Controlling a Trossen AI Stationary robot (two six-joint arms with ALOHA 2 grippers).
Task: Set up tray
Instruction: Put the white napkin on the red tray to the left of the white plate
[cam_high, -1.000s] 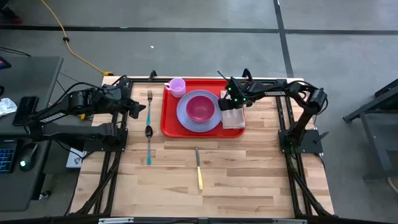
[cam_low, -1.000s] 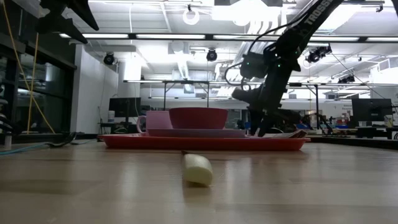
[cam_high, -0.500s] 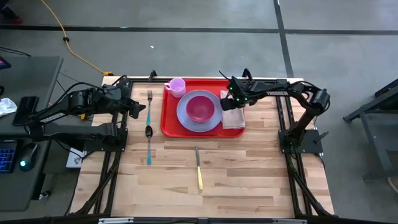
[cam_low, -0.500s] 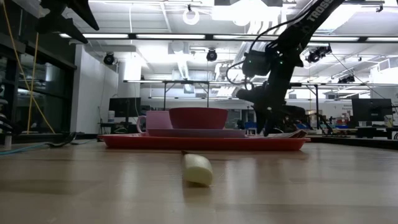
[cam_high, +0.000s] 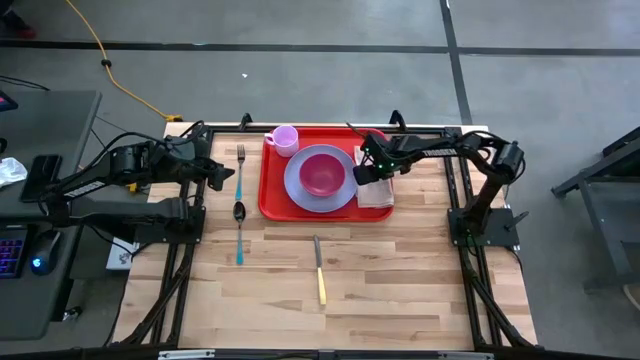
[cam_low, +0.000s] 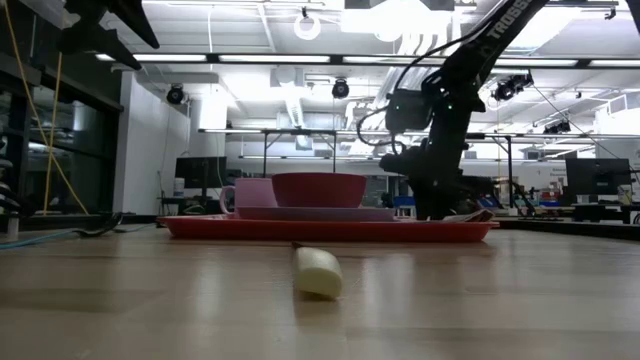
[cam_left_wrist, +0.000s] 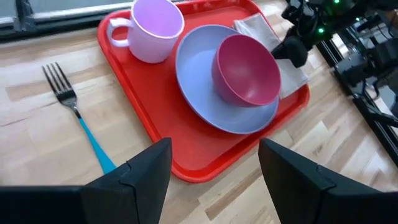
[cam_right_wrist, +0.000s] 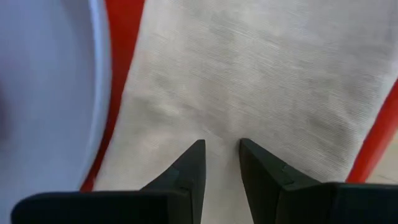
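The tray (cam_high: 272, 190) lies flat on the wooden desk (cam_high: 400, 280), at its far middle between the two arms. It carries a lavender plate (cam_high: 296, 188) with a dark pink bowl (cam_high: 322, 173) sitting on it, a pink mug (cam_high: 285, 139) at the tray's far left corner, and a pale napkin (cam_high: 377, 193) along its right side, just beside the plate.

The right hand (cam_high: 366, 170) is down over the napkin on the tray's right side. In the right wrist view its two dark fingers (cam_right_wrist: 189, 171) stand close together with only a narrow gap, tips at the cloth surface (cam_right_wrist: 261, 81); nothing sits between them. Whether the tips actually touch the napkin cannot be told (the low view shows only the hand's dark bulk (cam_low: 432, 185) standing low behind the tray rim (cam_low: 330, 230)).

The left hand (cam_high: 225, 174) waits at the desk's left edge, clear of the tray. Its fingers (cam_left_wrist: 146, 171) are spread wide and hold nothing.

On the bare desk left of the tray lie a fork (cam_high: 240, 157) and a spoon (cam_high: 239, 225), both with blue handles, one behind the other. A knife (cam_high: 319, 270) with a yellow handle lies nearer the front, well apart from the tray.
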